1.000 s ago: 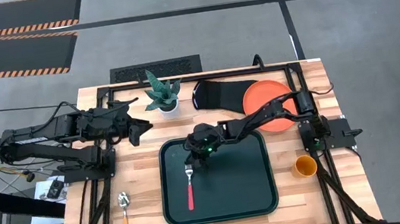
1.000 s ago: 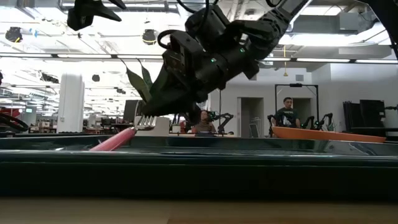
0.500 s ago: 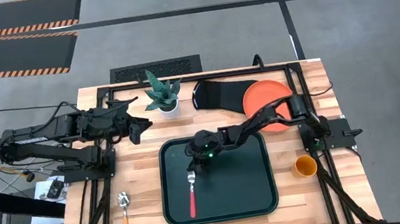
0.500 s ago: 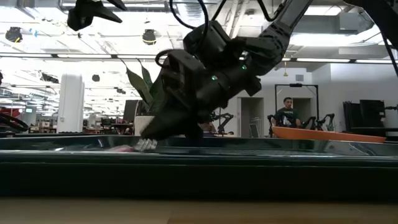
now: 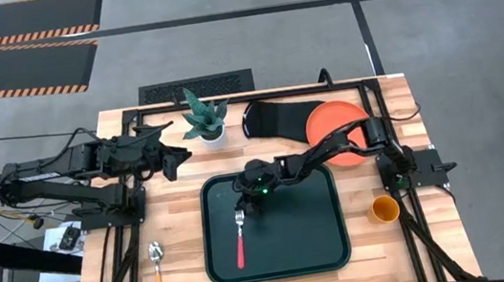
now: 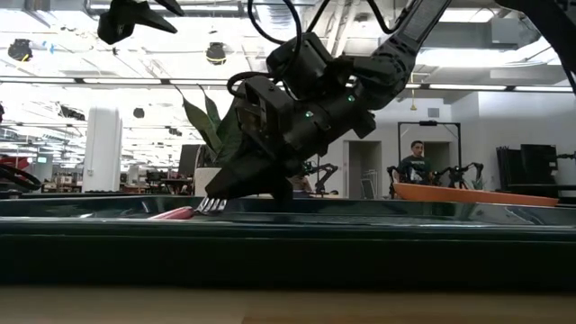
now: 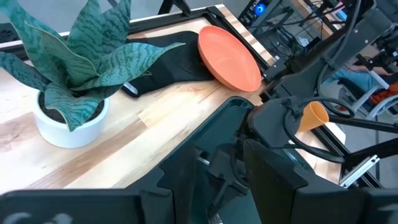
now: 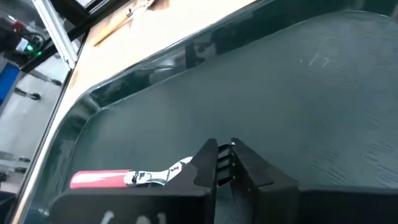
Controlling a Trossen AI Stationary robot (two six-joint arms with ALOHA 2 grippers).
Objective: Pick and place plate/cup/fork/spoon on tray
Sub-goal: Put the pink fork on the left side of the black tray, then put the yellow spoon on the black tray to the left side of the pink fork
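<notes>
The red-handled fork (image 5: 239, 242) lies lengthwise in the left half of the dark tray (image 5: 313, 249), tines toward the far edge. My right gripper (image 5: 244, 207) is low over the tray, shut on the fork's tine end. My left gripper (image 5: 177, 160) is open and empty, high above the table's far left. The orange-handled spoon (image 5: 156, 268) lies on the wood left of the tray. The orange-red plate (image 5: 336, 121) sits at the far right, its left edge over the black mitt (image 5: 273, 119). The cup (image 5: 384, 209) stands right of the tray. My right gripper pinches the fork's silver head (image 8: 180, 167) between its two fingers, which slant down from the far right. The left finger (image 8: 202, 168) hides the tines in the wrist view. The red handle (image 8: 99, 179) stretches away toward the near edge, low over the tray floor.
A potted plant (image 5: 203, 118) stands at the far edge between the arms, left of the mitt. The tray's right half is bare. A black frame runs along the table's far and side edges. People sit in the room behind the table.
My right gripper has gone down into the tray with the fork. The fork's tine end, held well above the rim a second ago with the handle slanting down, is now close to the tray floor, and the fork lies nearly flat.
</notes>
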